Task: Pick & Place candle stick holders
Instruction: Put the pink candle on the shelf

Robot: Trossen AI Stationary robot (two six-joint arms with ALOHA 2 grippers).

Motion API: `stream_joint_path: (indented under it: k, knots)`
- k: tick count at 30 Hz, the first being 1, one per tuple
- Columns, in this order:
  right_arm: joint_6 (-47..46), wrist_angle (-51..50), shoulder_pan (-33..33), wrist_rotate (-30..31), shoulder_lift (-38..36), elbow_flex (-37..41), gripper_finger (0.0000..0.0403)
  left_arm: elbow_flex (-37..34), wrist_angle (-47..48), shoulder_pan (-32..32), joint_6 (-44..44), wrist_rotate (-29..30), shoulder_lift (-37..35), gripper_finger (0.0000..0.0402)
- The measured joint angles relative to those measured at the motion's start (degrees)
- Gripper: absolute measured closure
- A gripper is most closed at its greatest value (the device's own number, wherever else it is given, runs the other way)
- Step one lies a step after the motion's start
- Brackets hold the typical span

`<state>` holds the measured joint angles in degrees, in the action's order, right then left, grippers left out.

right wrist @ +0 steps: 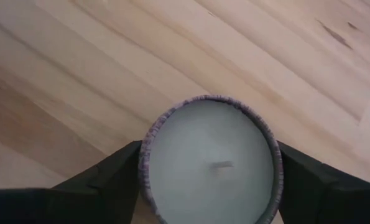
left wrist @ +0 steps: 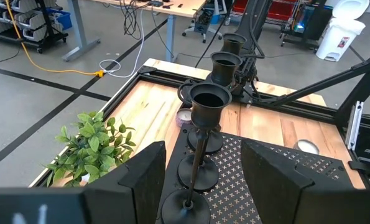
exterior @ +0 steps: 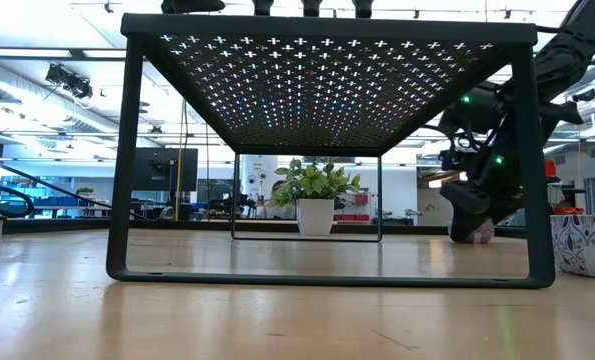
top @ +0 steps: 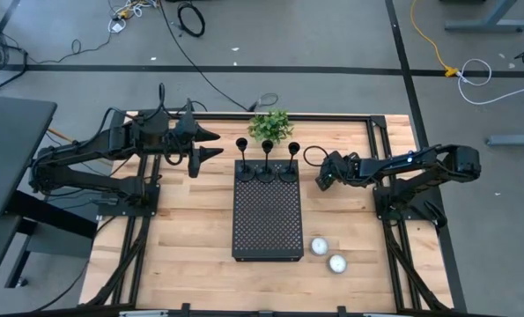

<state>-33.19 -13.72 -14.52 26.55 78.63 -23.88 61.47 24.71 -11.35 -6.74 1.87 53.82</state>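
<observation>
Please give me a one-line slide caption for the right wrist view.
Right tool straddles a white candle resting on the wooden table.

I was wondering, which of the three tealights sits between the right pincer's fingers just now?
The tealight beside the tray's plant end, bracketed by the right pincer. The other two tealights lie bare by the tray's opposite corner.
</observation>
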Motion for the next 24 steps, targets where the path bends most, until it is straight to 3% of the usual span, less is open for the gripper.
stream_joint_path:
  k: [6, 9, 15, 24]
  knots:
    - [0.17, -3.47, -0.04, -2.06, -1.7, -0.72, 0.0117, -0.02, 0.01, 0.01, 0.01, 0.0, 0.01, 0.0193]
    - [-0.26, -10.92, 0.24, -5.05, -3.64, -3.18, 0.0117, 0.0, 0.0, -0.01, 0.01, 0.0, -0.01, 0.0193]
    - [-0.62, -22.4, 2.43, -5.43, -6.72, -8.64, 0.0117, -0.02, 0.04, 0.0, 0.0, -0.01, -0.01, 0.0193]
    - [-2.69, -35.61, 9.01, -8.84, -11.05, -15.98, 0.0117, -0.02, 0.11, 0.01, -0.01, 0.0, -0.01, 0.0193]
